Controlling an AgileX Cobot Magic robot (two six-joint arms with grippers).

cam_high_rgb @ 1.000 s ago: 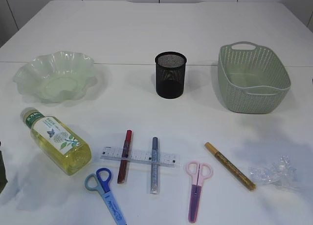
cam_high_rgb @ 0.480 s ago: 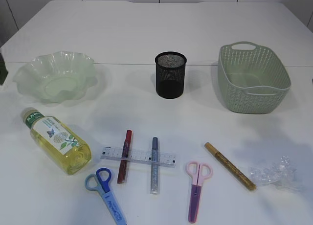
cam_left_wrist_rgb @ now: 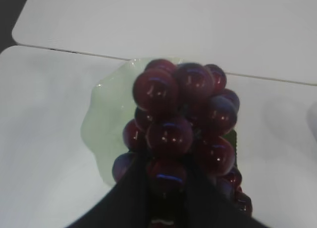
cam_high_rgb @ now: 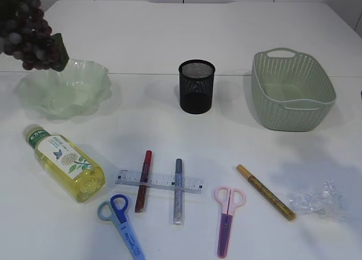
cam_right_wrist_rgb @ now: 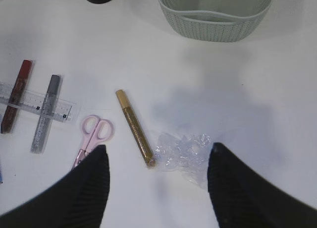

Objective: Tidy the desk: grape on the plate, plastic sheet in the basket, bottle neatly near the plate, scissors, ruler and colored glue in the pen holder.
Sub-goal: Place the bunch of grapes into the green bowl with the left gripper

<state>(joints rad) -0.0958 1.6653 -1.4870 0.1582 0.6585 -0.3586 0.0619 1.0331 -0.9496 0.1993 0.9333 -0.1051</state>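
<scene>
Now clamped on grape bunch (cam_left_wrist_rgb: pixel 181 129) over ruffled plate (cam_left_wrist_rgb: pixel 106 121) below left claw (cam_left_wrist_rgb: pixel 166 188); released off-centre, could roll off rim.

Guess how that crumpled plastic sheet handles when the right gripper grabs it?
The plastic sheet looks thin, clear and crumpled: probably very light and floppy, likely to compress rather than resist. Its glossy surface may slip, and a push would probably slide it toward the gold glue pen beside it.

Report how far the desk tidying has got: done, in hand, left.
Done: nothing is in place yet. In hand: the left tool holds the grape bunch above the green plate. Left: the plastic sheet lies below the open right tool, outside the basket; bottle, ruler, both scissors and glue pens remain outside the pen holder.
</scene>
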